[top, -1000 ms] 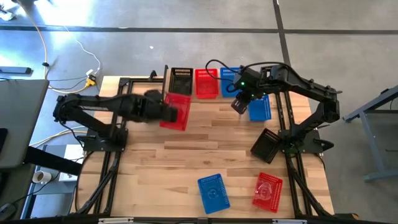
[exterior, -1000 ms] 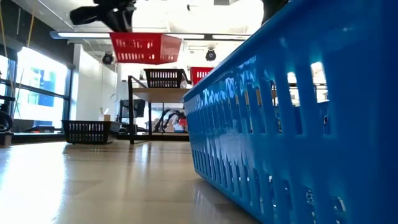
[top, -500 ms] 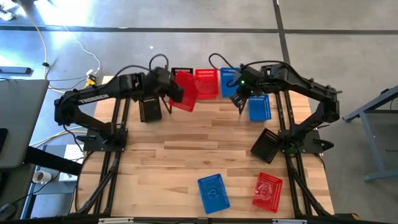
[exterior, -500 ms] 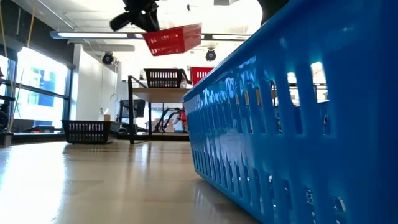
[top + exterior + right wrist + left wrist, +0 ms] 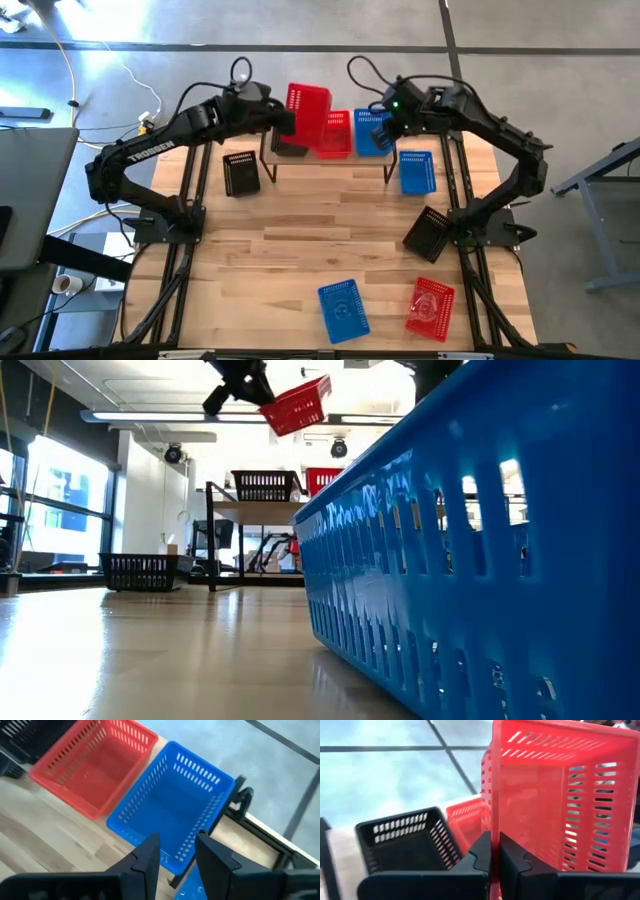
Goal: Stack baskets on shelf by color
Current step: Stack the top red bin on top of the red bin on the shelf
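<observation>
From above, your left tool [image 5: 283, 112] is clamped on a red basket [image 5: 308, 104], carried over the shelf [image 5: 327, 162] at twelve o'clock on the tabletop [image 5: 300, 250]. The red basket on the shelf [image 5: 333, 135] sits just at its five o'clock.

In the low view, the held basket hangs tilted, high above the shelf.

Left wrist: fingers pinch one wall together.

Right wrist: your right tool [image 5: 177, 851] stands apart, empty, over the blue basket [image 5: 172, 805].

You're mid-delivery; next, hold it up while your right tool comes over to take it.
</observation>
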`<act>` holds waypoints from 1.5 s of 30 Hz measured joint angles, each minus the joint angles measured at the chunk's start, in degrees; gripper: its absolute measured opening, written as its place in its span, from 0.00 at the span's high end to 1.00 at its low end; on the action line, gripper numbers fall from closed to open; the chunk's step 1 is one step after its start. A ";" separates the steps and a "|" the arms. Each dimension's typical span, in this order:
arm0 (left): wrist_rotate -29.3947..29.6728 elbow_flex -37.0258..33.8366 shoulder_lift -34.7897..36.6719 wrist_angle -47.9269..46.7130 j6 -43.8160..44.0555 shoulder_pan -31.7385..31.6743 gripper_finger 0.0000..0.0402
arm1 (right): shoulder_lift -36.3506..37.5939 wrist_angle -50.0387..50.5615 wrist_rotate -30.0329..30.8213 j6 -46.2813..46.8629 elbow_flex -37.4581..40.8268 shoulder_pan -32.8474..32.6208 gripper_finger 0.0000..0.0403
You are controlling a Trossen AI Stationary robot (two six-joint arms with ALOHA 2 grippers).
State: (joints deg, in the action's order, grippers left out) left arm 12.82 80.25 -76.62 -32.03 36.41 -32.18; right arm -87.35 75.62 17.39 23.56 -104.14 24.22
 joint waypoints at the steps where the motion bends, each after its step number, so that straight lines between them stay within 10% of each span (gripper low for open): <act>1: 0.00 0.00 0.00 0.91 0.23 0.00 1.00 | 0.00 -0.54 -0.85 -0.43 0.00 0.73 0.73; 20: 15.01 0.00 0.00 1.86 -2.25 0.73 1.00 | -0.34 -25.47 -11.44 -3.96 0.00 1.18 0.73; 45: 23.94 0.00 0.00 4.31 -15.70 7.05 1.00 | -8.80 -39.97 -3.70 1.24 0.00 -10.07 0.73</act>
State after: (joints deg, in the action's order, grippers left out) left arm 36.76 80.25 -76.62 -27.72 20.71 -25.14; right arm -96.15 35.65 13.69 24.80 -104.14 14.15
